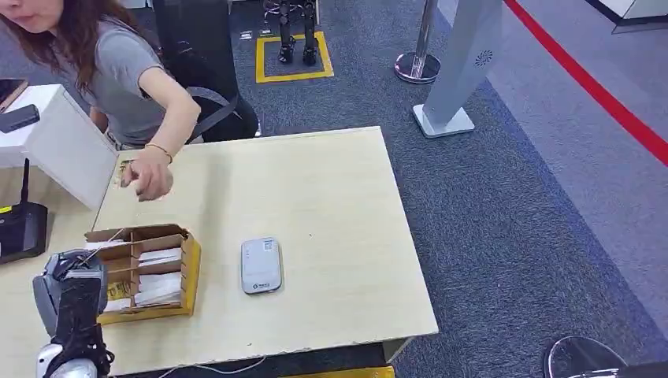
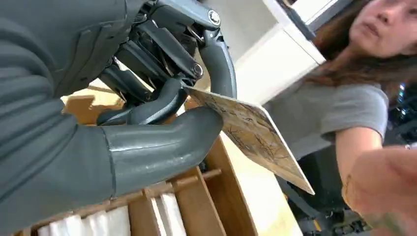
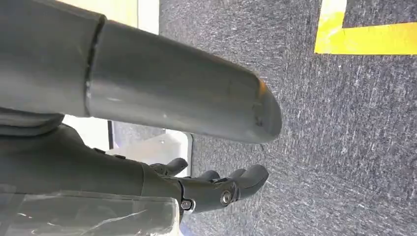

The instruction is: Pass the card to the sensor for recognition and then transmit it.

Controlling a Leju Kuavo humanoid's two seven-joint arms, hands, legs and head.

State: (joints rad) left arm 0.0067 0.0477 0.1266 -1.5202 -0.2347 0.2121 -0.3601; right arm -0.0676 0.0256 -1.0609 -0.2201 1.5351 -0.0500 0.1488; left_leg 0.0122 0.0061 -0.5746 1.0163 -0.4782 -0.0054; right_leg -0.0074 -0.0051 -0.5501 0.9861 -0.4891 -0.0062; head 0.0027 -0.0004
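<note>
In the left wrist view my left hand (image 2: pixel 147 103) pinches a pale, marked card (image 2: pixel 251 132) between the thumb and fingers, just above the wooden card box (image 2: pixel 196 206). Seen from the head, my left hand (image 1: pixel 71 293) hovers at the near left end of that box (image 1: pixel 146 272), which holds white cards in its slots. The sensor (image 1: pixel 261 265), a flat grey-white device, lies on the table to the right of the box. My right hand (image 3: pixel 216 189) hangs over the carpet with its fingers apart and nothing in it.
A person leans over the table's far left side, one hand (image 1: pixel 147 177) held low over the tabletop (image 1: pixel 331 205) beyond the box. A white box (image 1: pixel 55 142) and a black device (image 1: pixel 20 230) stand at the left. Grey carpet lies right of the table.
</note>
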